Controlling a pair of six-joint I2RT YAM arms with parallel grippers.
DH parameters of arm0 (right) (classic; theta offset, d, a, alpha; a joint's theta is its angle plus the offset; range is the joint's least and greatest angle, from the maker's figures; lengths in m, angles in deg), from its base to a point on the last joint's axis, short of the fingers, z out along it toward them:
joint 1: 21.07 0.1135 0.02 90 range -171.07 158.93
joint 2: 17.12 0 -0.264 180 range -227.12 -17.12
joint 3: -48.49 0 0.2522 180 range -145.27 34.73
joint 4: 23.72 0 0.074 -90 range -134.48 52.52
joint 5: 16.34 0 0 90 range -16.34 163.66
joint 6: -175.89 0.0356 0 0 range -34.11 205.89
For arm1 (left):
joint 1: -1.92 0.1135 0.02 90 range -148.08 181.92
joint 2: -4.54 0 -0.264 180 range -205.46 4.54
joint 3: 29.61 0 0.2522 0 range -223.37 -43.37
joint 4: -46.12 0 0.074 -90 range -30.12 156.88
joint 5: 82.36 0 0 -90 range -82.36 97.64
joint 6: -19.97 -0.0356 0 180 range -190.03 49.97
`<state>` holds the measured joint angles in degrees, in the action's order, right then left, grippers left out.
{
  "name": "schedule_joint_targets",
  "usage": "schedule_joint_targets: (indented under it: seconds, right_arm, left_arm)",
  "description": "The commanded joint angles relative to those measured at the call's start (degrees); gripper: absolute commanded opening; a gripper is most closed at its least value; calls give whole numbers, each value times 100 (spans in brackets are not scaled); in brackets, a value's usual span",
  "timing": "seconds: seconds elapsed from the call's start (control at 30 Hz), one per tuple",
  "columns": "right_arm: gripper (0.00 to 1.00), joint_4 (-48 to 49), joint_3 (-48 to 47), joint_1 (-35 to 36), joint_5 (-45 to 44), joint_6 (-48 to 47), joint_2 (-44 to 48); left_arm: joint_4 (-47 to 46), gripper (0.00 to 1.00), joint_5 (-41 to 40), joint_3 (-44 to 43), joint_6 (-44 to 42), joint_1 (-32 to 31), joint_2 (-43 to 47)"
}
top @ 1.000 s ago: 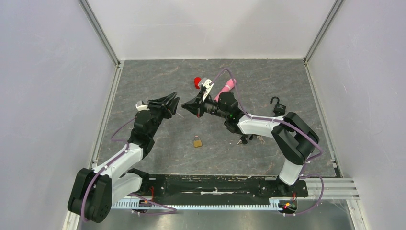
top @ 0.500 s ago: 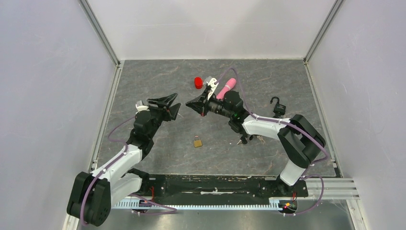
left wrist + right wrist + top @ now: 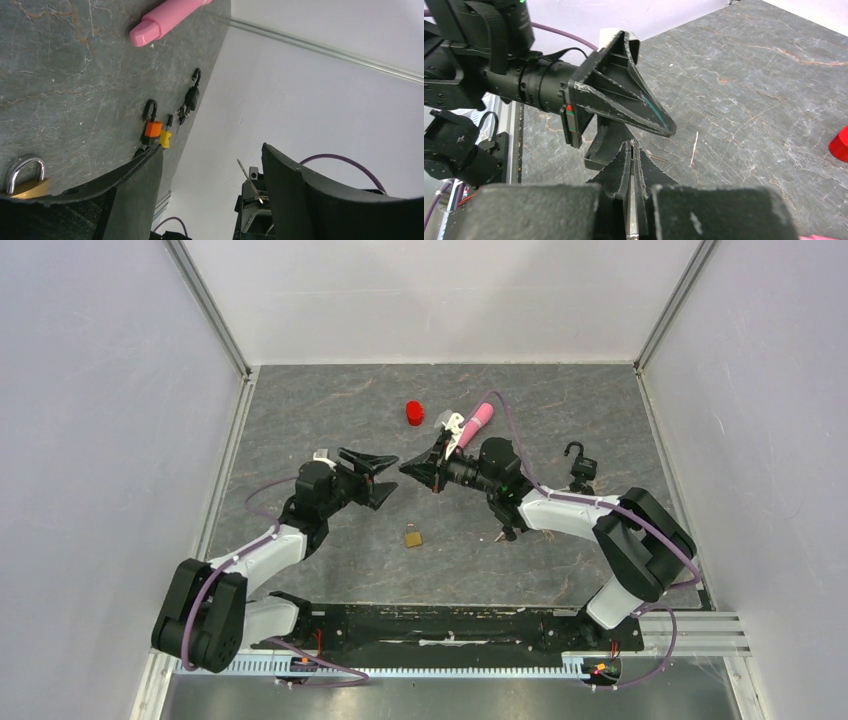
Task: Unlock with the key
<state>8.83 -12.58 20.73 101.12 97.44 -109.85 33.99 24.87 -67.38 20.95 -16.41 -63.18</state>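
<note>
A small brass padlock lies on the grey table between the arms; it also shows at the lower left of the left wrist view. My right gripper is shut on a thin metal key, whose blade stands edge-on between the pads, above the table. My left gripper is open and empty, its tips facing the right gripper's tip a short gap away. In the left wrist view the key shows between the open left fingers. The left gripper shows at the upper left of the right wrist view.
A red cap and a pink marker lie behind the grippers. A black padlock lies at the right. An orange padlock with a yellow key lies near the right arm.
My left gripper has swung right and lower, toward the right gripper, and now faces it. The right gripper has drawn back slightly to the right, still holding the key.
</note>
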Motion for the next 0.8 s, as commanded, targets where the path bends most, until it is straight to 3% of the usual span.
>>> schedule_joint_targets:
  seconds: [0.0, 0.47, 0.77]
  right_arm:
    - [0, 533, 29, 20, 303, 71, 162]
    - [0, 1055, -6, 163, 878, 216, -71]
    - [0, 1065, -6, 163, 1074, 122, -128]
  left_arm:
    - [-643, 77, 596, -215, 65, 23, -175]
    - [-1127, 65, 702, -253, 507, 16, -122]
    - [-1130, 36, 694, -288, 491, 14, 54]
